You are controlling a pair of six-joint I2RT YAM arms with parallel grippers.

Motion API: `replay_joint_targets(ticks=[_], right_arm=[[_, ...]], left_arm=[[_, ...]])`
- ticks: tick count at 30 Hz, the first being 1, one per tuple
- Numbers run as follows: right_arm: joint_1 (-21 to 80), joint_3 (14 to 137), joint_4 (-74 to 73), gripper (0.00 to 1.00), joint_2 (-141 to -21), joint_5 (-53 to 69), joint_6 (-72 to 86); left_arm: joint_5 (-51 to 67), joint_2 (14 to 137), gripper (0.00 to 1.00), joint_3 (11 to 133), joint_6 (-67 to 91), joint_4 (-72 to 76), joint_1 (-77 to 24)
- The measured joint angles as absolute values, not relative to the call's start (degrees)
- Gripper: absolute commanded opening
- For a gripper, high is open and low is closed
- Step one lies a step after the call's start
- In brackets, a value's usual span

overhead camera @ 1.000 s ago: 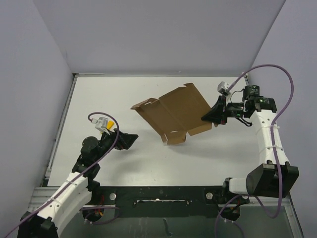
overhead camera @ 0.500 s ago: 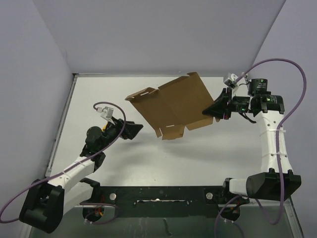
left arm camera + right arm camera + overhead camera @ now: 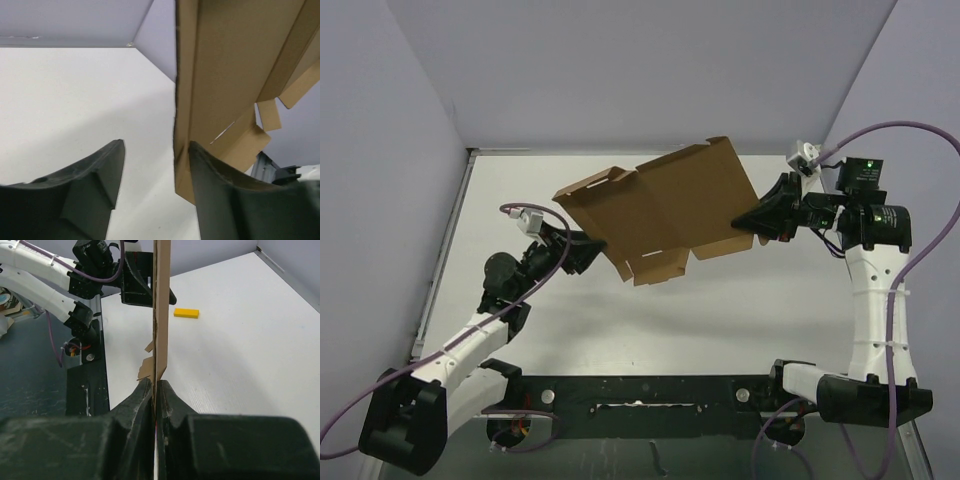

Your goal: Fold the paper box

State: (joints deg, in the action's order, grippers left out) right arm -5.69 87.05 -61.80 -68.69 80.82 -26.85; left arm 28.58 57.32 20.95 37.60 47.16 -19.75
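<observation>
The paper box (image 3: 665,215) is a flat brown die-cut cardboard sheet held in the air, tilted over the table. My right gripper (image 3: 752,220) is shut on its right edge. In the right wrist view the sheet (image 3: 161,300) runs edge-on out of the closed jaws of that gripper (image 3: 156,384). My left gripper (image 3: 592,250) sits at the sheet's lower left edge. In the left wrist view that gripper (image 3: 156,150) is open. A corner of the cardboard (image 3: 225,75) rests against the inner face of its right finger (image 3: 210,180), with a wide gap to the left finger.
The white table (image 3: 740,300) is bounded by lilac walls at the back and sides. A black rail (image 3: 640,390) runs along the near edge. A small yellow block (image 3: 186,313) lies on the table beyond the sheet. The left arm (image 3: 100,270) shows behind the cardboard.
The right gripper has lifted the sheet higher. The left gripper has moved up to the sheet's lower left edge, and its jaws have narrowed.
</observation>
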Motion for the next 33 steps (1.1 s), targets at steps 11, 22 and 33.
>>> replay_joint_targets(ticks=[11, 22, 33], right_arm=[[-5.76, 87.13, -58.04, 0.00, -66.92, 82.35, -22.06], [-7.46, 86.52, -55.70, 0.07, -65.80, 78.22, -21.56], [-7.57, 80.73, -50.41, 0.21, -65.36, 76.75, -17.74]], left_arm=[[33.63, 53.12, 0.00, 21.28, 38.30, 52.34, -19.59], [38.17, 51.20, 0.00, 21.37, 38.41, 54.35, -17.52], [40.05, 48.64, 0.00, 20.38, 40.47, 54.24, -17.15]])
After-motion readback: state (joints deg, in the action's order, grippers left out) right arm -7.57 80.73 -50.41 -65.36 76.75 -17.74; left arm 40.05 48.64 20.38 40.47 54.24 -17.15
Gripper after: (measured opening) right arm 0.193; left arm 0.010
